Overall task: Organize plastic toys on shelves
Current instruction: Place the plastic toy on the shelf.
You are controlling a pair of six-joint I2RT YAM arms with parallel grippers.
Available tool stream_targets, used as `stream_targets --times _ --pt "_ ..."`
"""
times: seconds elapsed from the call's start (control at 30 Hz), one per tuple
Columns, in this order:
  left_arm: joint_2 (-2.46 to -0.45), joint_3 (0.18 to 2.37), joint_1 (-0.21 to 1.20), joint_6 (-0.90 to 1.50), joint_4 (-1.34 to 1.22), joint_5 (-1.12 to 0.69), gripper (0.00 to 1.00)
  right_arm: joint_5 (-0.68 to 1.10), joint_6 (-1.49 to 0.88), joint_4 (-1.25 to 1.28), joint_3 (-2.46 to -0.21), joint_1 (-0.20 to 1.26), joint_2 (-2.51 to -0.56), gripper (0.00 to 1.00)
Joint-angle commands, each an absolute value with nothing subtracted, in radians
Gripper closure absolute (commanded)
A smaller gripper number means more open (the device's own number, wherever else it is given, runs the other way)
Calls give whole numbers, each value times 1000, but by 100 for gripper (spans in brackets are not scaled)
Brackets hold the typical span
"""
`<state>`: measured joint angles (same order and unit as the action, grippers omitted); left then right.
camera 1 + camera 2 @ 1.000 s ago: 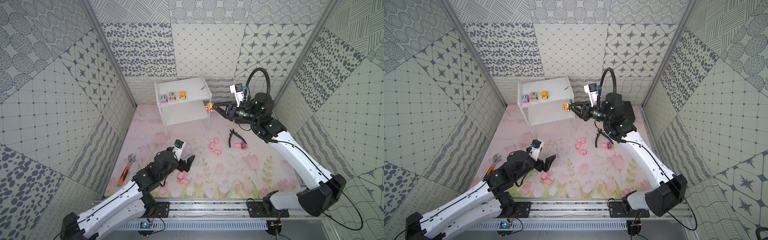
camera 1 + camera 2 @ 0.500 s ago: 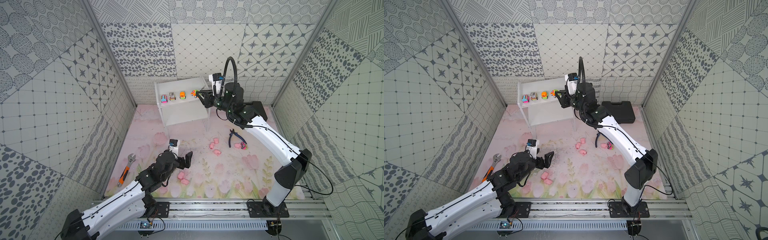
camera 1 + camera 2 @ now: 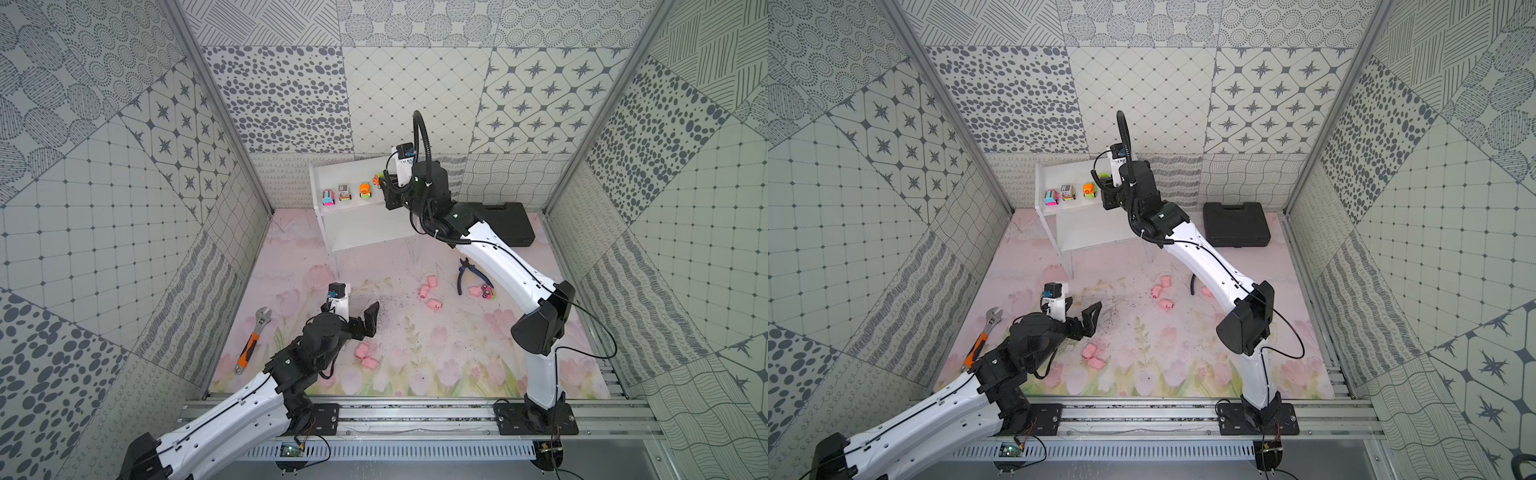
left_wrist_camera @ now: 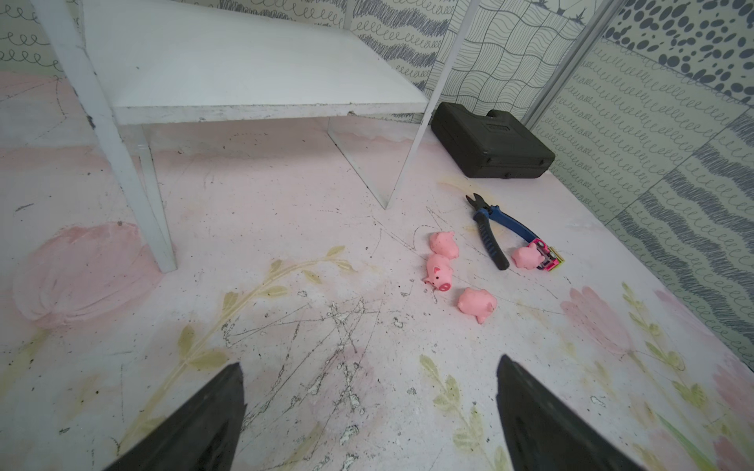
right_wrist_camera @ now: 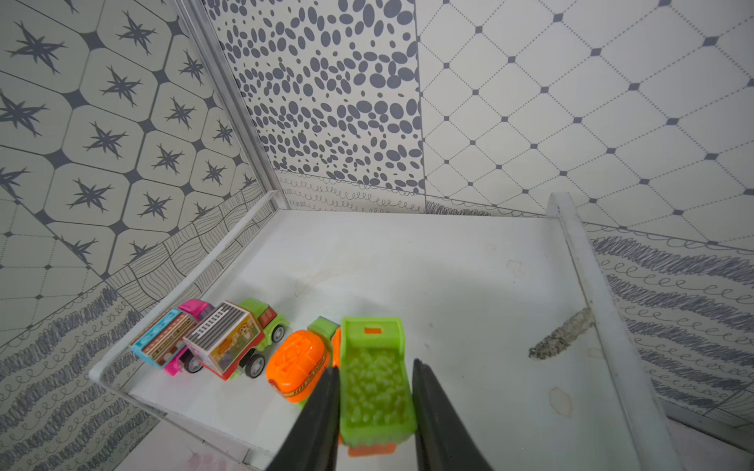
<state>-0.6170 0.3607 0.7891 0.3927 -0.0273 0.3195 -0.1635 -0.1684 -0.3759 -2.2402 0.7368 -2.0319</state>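
The white shelves (image 3: 353, 176) stand at the back left. On their top board, in a row, are a pink-and-blue car (image 5: 167, 336), a grey-topped car (image 5: 228, 342) and an orange car (image 5: 298, 365). My right gripper (image 5: 375, 365) is starting to open around a green toy car (image 5: 375, 391) just beside the orange one, low over the board. In a top view the right gripper (image 3: 380, 183) reaches over the shelf. My left gripper (image 4: 370, 361) is open and empty above the mat. Pink pigs (image 4: 438, 272) and a pink car (image 4: 548, 257) lie on the mat, and two more pigs (image 3: 365, 356) lie near the left gripper (image 3: 361, 322).
Blue-handled pliers (image 4: 491, 228) lie by the pigs. A black case (image 3: 511, 220) sits at the back right beside the shelves. An orange-handled wrench (image 3: 253, 338) lies by the left wall. The lower shelf board (image 4: 245, 61) is bare.
The right arm swung left, carrying the green car from beside the shelves to over the top board next to the orange car. The left arm shifted slightly, staying open.
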Motion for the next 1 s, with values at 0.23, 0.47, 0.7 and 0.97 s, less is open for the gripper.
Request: stream_targets --times 0.23,0.47,0.7,0.97 --pt "-551 352 784 348 -67 361 1 -376 -26 -474 -2432 793 -2145 64" --pt "-544 352 783 335 -61 357 1 -373 -16 -473 -2447 814 -2163 64" --pt "-537 353 782 335 -57 349 1 -350 7 -525 -2545 810 -2182 49" --pt "-527 361 783 336 -44 344 1 33 2 -743 -2683 721 -2138 24"
